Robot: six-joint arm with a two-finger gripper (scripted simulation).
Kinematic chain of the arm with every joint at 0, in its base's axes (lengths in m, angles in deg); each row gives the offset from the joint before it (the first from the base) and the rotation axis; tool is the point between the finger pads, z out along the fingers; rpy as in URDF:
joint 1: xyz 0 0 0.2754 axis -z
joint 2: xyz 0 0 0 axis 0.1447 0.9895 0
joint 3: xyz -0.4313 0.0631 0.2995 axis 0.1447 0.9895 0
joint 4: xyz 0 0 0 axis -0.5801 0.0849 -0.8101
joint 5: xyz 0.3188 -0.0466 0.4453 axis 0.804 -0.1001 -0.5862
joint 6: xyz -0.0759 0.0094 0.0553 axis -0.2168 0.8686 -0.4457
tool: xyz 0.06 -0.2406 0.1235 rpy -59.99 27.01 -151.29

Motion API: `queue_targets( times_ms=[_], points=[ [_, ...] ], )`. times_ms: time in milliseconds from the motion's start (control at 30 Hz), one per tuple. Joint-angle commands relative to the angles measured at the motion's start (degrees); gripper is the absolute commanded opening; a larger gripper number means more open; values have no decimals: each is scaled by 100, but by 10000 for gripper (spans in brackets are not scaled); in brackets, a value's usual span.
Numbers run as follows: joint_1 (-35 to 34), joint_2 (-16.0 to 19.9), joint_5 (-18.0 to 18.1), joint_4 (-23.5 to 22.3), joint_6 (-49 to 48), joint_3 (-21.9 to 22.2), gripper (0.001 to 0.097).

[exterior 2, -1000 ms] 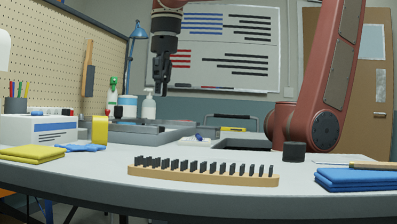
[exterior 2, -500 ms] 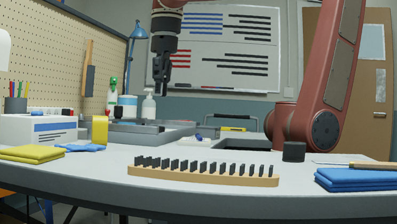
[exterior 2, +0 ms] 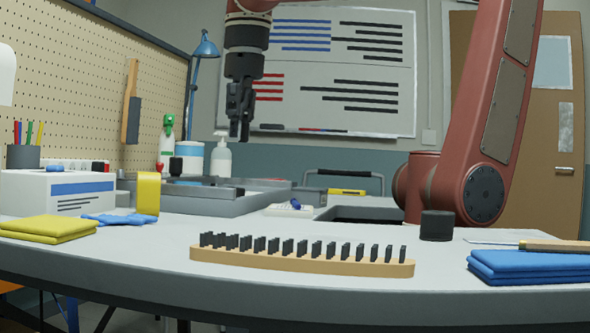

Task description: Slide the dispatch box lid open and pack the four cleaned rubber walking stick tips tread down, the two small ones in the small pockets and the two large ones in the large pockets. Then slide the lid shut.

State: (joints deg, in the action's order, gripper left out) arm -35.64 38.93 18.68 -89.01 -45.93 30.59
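The grey dispatch box (exterior 2: 216,197) sits at the back of the bench with its flat metal lid (exterior 2: 205,187) lying across its top, and my gripper (exterior 2: 241,135) hangs well above it, open and empty. A small black rubber tip (exterior 2: 175,166) stands behind the box on its left. A large black rubber tip (exterior 2: 436,225) stands upright on the bench near the arm's base, far to the right of the gripper. The box's pockets are hidden from this low angle, and I see no other tips.
Behind the box stand a spray bottle (exterior 2: 166,144), a white tub (exterior 2: 190,157) and a pump bottle (exterior 2: 220,157) before the pegboard. A yellow block (exterior 2: 148,193) and blue gloves (exterior 2: 120,219) lie left of it. A wooden rack (exterior 2: 302,259) and blue cloths (exterior 2: 545,265) occupy the front.
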Motion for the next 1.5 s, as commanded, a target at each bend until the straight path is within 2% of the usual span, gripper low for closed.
queue_targets(
  times_ms=[0,367,700,1000,1467],
  points=[
    [0,-1,0,2,0,-6,680],
    [168,-10,3,2,167,0,680],
    [1037,-55,16,3,1032,33,680],
    [2519,-133,38,2,2512,88,680],
    [5592,-292,84,1,5588,203,680]
  ],
)
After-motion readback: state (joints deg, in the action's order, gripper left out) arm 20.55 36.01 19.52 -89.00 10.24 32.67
